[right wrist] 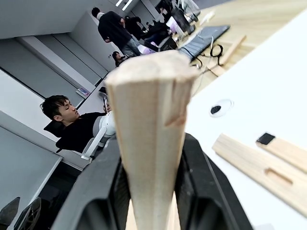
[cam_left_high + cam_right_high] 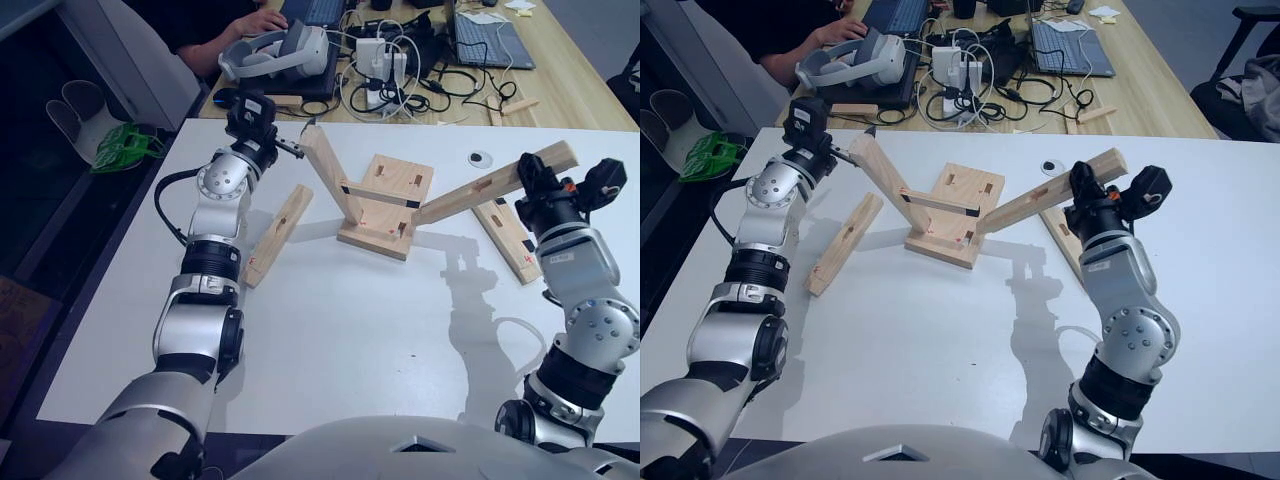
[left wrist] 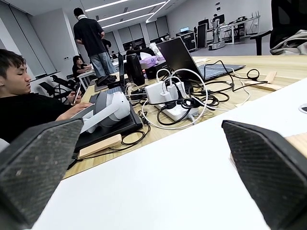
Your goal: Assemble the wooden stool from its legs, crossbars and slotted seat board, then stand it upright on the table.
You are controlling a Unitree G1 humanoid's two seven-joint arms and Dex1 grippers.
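Note:
The slotted seat board (image 2: pixel 392 178) lies flat mid-table. One wooden leg (image 2: pixel 328 172) stands tilted in its left side, and a black-tipped crossbar (image 2: pixel 380 195) runs from it across the board. My left gripper (image 2: pixel 291 148) is open beside that leg's top end, with nothing between its fingers (image 3: pixel 36 167). My right gripper (image 2: pixel 531 181) is shut on a second leg (image 2: pixel 480 187), held slanting, its lower end at the board's right edge; up close that leg (image 1: pixel 148 124) sits between the jaws. A loose leg (image 2: pixel 279 233) lies left of the board. Another slotted piece (image 2: pixel 506 238) lies under my right arm.
Behind the white table stands a wooden desk with a headset (image 2: pixel 272 52), laptops (image 2: pixel 488 42) and a tangle of cables (image 2: pixel 385 75); a person's hand rests there. A small round disc (image 2: pixel 480 158) lies at the table's back right. The near half of the table (image 2: pixel 340 350) is bare.

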